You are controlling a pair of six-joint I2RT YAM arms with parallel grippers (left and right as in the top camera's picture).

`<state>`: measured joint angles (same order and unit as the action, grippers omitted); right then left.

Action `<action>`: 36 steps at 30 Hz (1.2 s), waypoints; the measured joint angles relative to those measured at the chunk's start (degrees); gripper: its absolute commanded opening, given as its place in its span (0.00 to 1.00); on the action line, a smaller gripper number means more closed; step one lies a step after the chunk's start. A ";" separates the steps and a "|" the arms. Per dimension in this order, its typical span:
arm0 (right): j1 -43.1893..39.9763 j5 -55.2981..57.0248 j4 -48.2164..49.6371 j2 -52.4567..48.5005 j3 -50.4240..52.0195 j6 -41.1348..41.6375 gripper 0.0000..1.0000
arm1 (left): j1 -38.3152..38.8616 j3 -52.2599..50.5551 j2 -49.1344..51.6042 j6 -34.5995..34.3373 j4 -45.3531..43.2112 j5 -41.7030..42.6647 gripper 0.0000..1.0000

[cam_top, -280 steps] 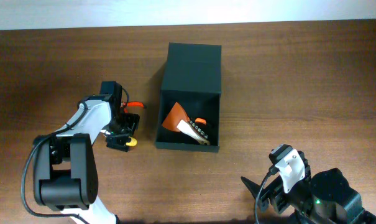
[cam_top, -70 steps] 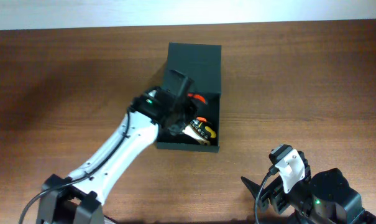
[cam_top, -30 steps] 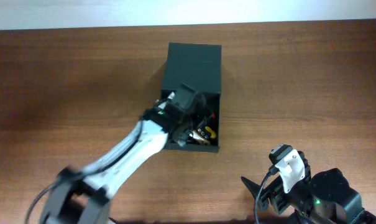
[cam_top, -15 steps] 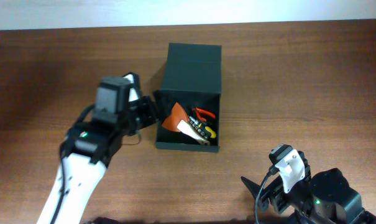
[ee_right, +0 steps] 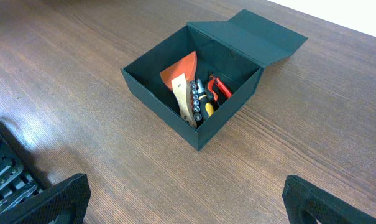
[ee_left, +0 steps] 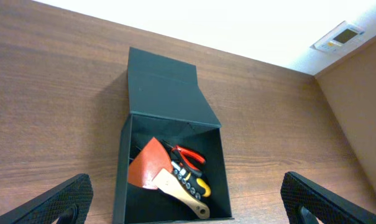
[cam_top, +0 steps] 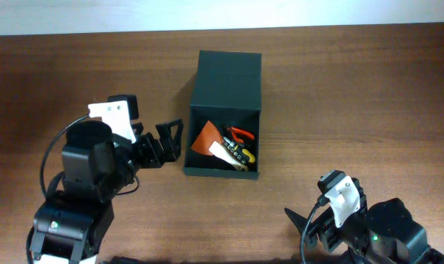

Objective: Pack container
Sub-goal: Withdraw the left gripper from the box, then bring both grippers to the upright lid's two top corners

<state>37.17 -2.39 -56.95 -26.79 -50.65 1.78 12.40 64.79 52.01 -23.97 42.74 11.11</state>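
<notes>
**A:** Surface and room?

**B:** Brown wood-grain worktop (cam_top: 354,110). A white wall (cam_top: 207,15) runs along its far edge. The left wrist view shows a small white unit (ee_left: 340,36) mounted on that wall, upper right.

**A:** Container position?

**B:** The container (cam_top: 220,173) stands about mid-worktop, open. Its lid (cam_top: 229,81) is folded back toward the wall. Inside are an orange scraper (cam_top: 205,139) with a pale handle, red-handled pliers (cam_top: 240,134) and a yellow-and-black tool (cam_top: 244,155). All three lie close together on the bottom. The scraper is on the left, the pliers toward the lid side and the yellow tool near the right wall.

**A:** Left arm?

**B:** It is folded over its base at the lower left, with the wrist turned right toward the container. In the overhead view the left fingers (ee_left: 66,199) sit just beside the container's left wall. They do not touch it. The wrist camera looks down into the box from above. The fingers are spread wide, one at each bottom corner of that view, and hold nothing.

**A:** Right arm?

**B:** It is tucked at the lower right edge, well apart from the container, with the wrist pointing left. The right fingers (ee_right: 51,202) are likewise spread to both corners of their view and released. The wrist camera sees the whole container across bare wood.
</notes>
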 measured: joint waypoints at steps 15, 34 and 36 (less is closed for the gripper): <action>0.00 -0.59 1.31 0.00 0.02 -0.04 0.99 | 0.00 0.00 -0.02 0.63 3.06 -0.61 0.99; -8.85 1.57 8.59 -32.22 -20.94 3.56 0.26 | -7.13 0.44 10.58 -5.29 -10.10 4.39 0.02; -12.09 1.75 8.55 -38.21 -24.72 3.41 0.09 | -9.16 0.50 14.12 -6.58 -12.61 6.69 0.02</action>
<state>25.08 -0.64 -48.40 -64.99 -75.37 5.19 3.25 65.30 66.13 -30.55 30.13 17.80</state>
